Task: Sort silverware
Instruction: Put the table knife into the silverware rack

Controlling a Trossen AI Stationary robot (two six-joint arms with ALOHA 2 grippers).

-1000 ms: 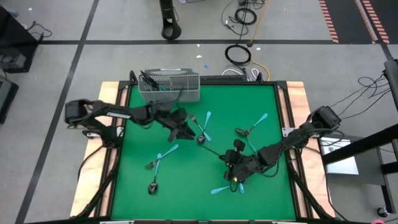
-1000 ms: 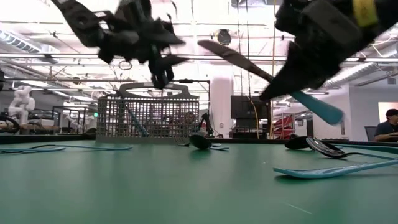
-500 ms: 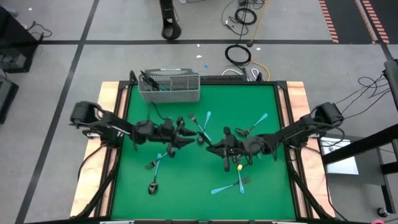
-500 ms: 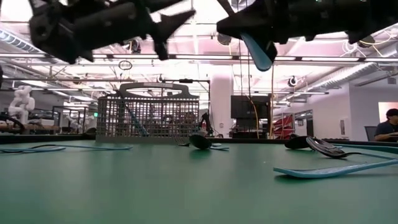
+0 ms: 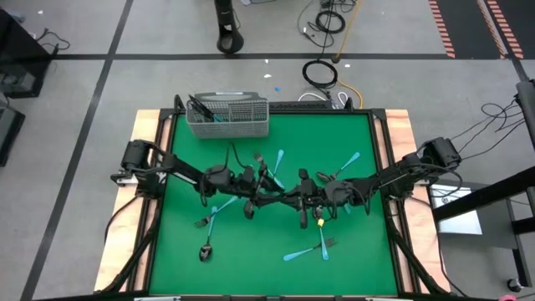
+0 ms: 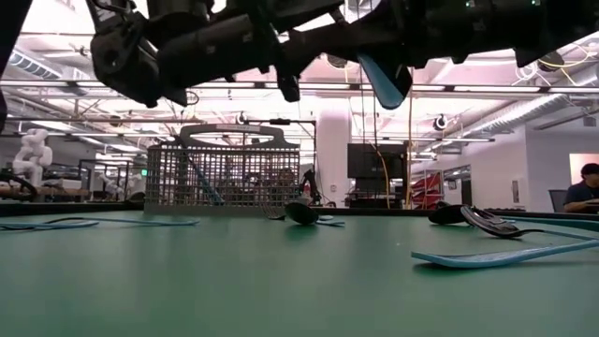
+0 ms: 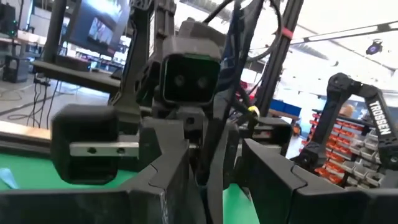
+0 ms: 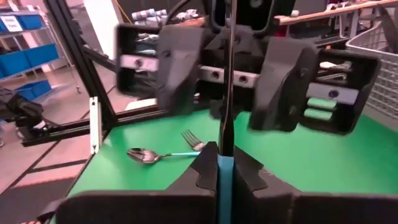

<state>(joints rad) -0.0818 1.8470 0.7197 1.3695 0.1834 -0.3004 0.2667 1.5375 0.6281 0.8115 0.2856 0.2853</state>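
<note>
Meeting mid-table, right gripper (image 5: 294,199) clamped on blue-handled utensil (image 8: 225,134), left gripper (image 5: 261,197) apart around it

Low view, tabletop lvl:
- Wire-mesh basket (image 6: 223,176), far side, upright.
- Dark spoon (image 6: 301,212) beside it.
- Blue-handled utensil (image 6: 496,253) lying at right.
- Dark arms overhead; blue handle (image 6: 386,82) hanging down.
- Person (image 6: 587,188) in bkgd.

We see a grey wire-mesh basket (image 5: 227,116) standing at the far edge of the green table (image 5: 351,259), near its left corner. On the grey floor beyond the table lie a coiled black cable (image 5: 318,73) and a yellow cord (image 5: 349,86). In the low view, a person (image 6: 586,190) sits far off at the right, past the table.
</note>
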